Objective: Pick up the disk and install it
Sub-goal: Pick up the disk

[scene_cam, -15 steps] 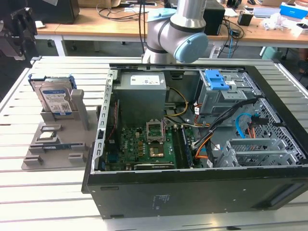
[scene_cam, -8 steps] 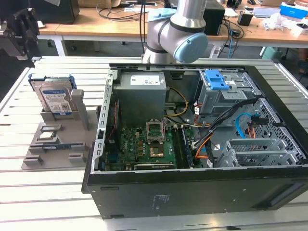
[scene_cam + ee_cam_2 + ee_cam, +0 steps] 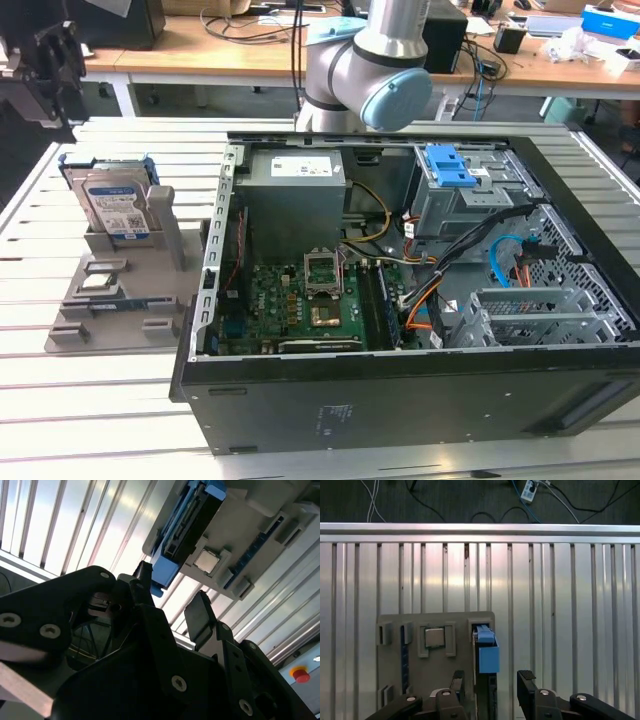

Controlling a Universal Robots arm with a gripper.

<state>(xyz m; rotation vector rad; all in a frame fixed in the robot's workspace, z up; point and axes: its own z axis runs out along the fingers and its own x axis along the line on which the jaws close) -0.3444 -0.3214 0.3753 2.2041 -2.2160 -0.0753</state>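
Observation:
The disk point(image 3: 116, 205) stands on edge in the grey plastic stand point(image 3: 165, 245) on the slatted table, at the exterior view's left beside the open computer case. It is silver with a white-and-blue label and blue rails. My gripper point(image 3: 58, 70) hangs well above and behind it, open and holding nothing. In the first wrist view the disk's blue top edge point(image 3: 487, 655) lies between my two black fingers, with the gripper point(image 3: 491, 680) clear of it. The second wrist view shows the disk point(image 3: 187, 525) edge-on beyond the gripper point(image 3: 172, 587).
The open computer case point(image 3: 400, 400) lies across the middle of the table, with a blue-latched drive cage point(image 3: 448, 165) at its far right corner. A small silver chip point(image 3: 434, 636) sits in the stand beside the disk. The table's far edge rail point(image 3: 480, 530) has cables behind it.

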